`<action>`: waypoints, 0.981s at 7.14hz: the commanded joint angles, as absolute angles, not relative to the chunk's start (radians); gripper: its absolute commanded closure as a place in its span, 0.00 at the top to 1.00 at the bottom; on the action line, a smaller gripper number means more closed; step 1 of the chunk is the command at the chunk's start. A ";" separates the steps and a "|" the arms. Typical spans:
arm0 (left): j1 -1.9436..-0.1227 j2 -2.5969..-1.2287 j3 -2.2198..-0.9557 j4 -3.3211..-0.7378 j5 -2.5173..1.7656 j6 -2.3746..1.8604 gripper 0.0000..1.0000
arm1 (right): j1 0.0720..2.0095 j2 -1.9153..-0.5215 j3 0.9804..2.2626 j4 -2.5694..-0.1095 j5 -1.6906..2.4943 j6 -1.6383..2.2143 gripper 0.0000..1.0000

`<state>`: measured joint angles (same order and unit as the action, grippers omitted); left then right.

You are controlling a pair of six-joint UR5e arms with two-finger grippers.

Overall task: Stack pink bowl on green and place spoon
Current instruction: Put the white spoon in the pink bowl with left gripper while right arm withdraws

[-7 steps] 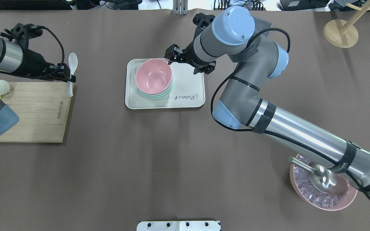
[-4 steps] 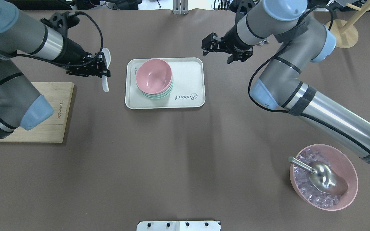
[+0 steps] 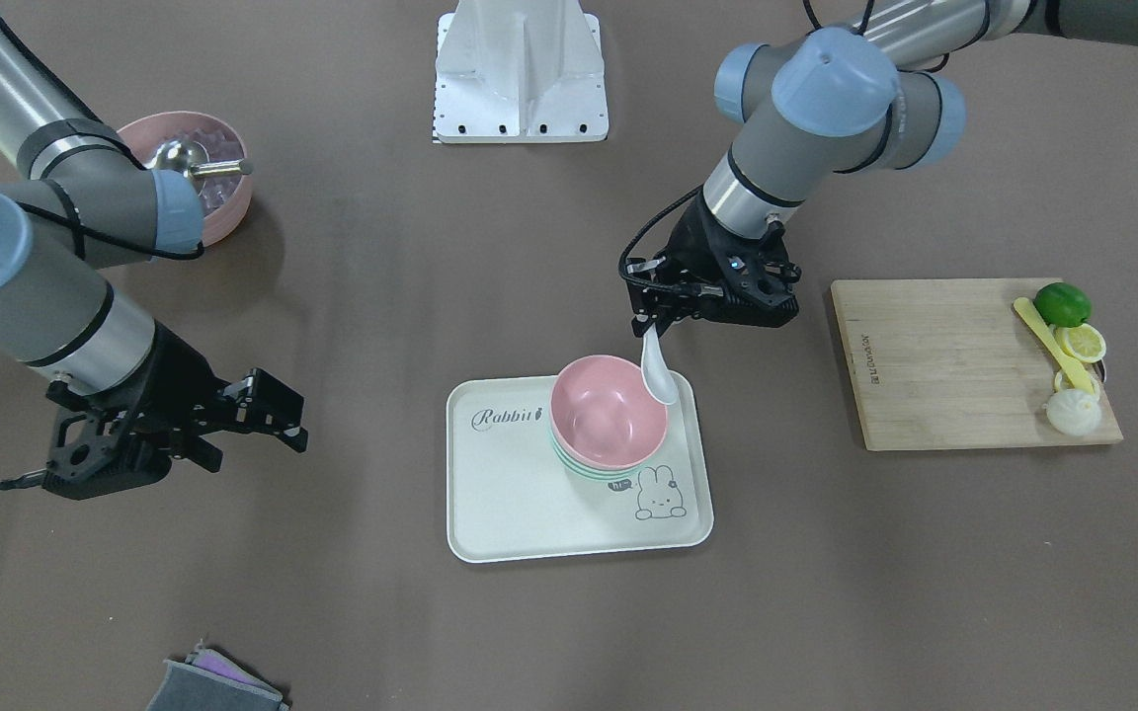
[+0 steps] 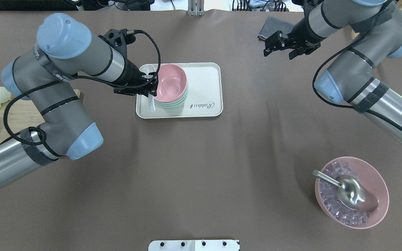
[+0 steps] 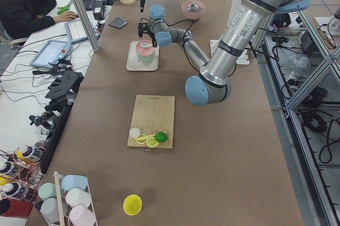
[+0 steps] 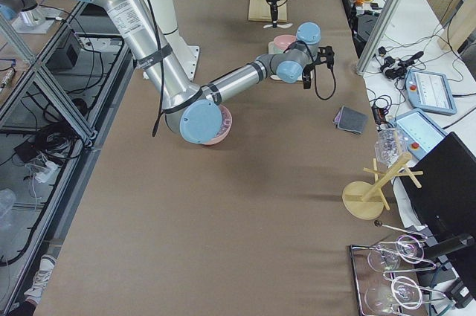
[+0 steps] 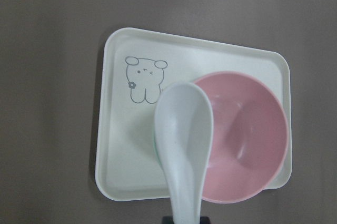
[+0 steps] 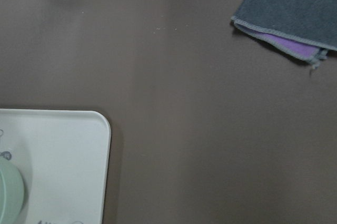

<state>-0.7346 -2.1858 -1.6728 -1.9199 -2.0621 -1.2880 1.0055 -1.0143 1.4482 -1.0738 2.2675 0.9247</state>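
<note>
The small pink bowl (image 4: 169, 82) sits nested on the mint-green bowls (image 4: 173, 103) on a cream tray (image 4: 204, 90). My left gripper (image 4: 150, 86) is shut on the white spoon (image 4: 151, 104) by its handle. It holds the spoon above the tray at the bowl's rim. In the left wrist view the spoon's scoop (image 7: 181, 134) overlaps the edge of the pink bowl (image 7: 253, 139). The front view shows the spoon (image 3: 659, 373) hanging beside the pink bowl (image 3: 604, 415). My right gripper (image 4: 280, 43) is open and empty, far right of the tray, seen on the left in the front view (image 3: 273, 415).
A large pink bowl (image 4: 379, 184) with ice cubes and a metal scoop (image 4: 351, 191) sits front right. A wooden board (image 3: 944, 365) holds lime, lemon slices, a bun and a yellow utensil. A grey cloth (image 8: 295, 8) lies beyond the right gripper.
My left arm has carried the spoon from over the board rightward to the pink bowl's rim. My right gripper has pulled away from the bowl to the far right.
</note>
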 commanded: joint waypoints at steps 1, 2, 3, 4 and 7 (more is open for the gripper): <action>-0.712 -2.221 -1.635 -1.913 -2.043 -1.289 0.00 | 1.043 -1.043 1.442 -1.074 2.298 0.861 1.00; -0.710 -2.258 -1.584 -1.914 -2.043 -1.287 0.00 | 1.048 -1.045 1.440 -1.074 2.296 0.861 1.00; -0.710 -2.291 -1.542 -1.916 -2.043 -1.287 0.04 | 1.051 -1.045 1.436 -1.074 2.295 0.858 1.00; -0.710 -2.295 -1.542 -1.917 -2.043 -1.285 0.67 | 1.052 -1.045 1.434 -1.072 2.292 0.839 1.00; -0.719 -2.277 -1.560 -1.917 -1.965 -1.191 0.98 | 1.072 -1.081 1.434 -1.066 2.283 0.712 1.00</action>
